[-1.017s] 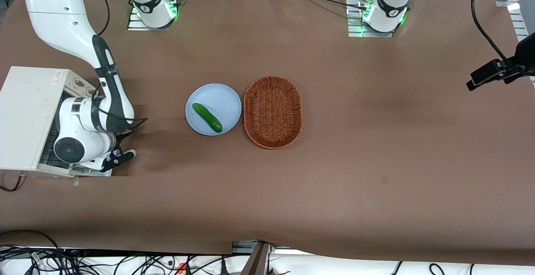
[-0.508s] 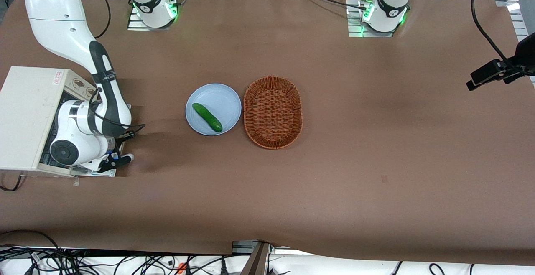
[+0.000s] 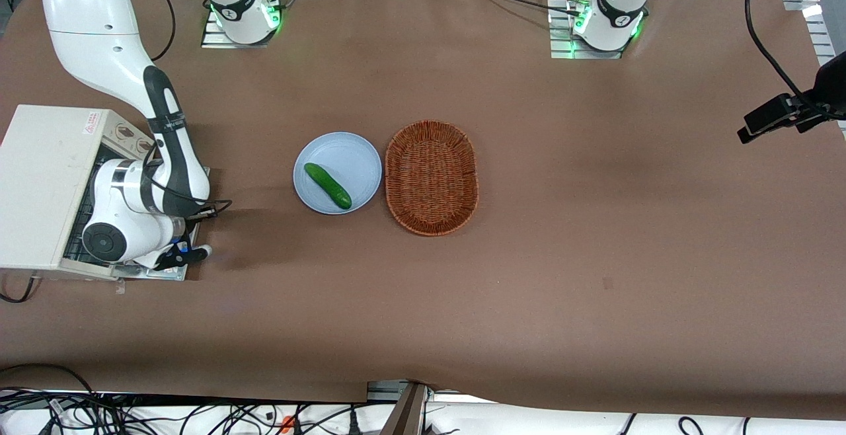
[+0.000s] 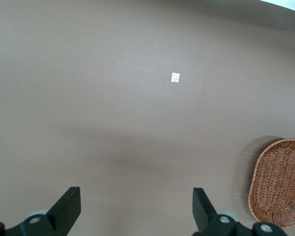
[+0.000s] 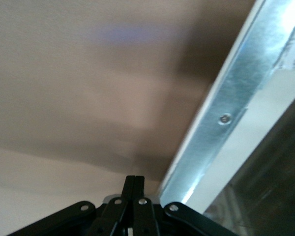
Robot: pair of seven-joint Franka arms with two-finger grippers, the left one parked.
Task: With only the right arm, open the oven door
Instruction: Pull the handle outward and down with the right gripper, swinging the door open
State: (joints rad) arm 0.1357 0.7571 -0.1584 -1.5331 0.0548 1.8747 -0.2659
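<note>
Silver-framed oven door (image 3: 173, 274) lies open — closed claw (image 5: 134, 184) beside its edge.

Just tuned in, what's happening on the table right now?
The right arm is working at the toaster oven at its end of the table. The oven door is folded down flat onto the table, showing the wire rack inside, so it looks open. The gripper sits low over the door's outer edge, fingers shut with nothing between them. Mid-table, a cucumber lies on a blue plate beside a wicker basket, untouched.
</note>
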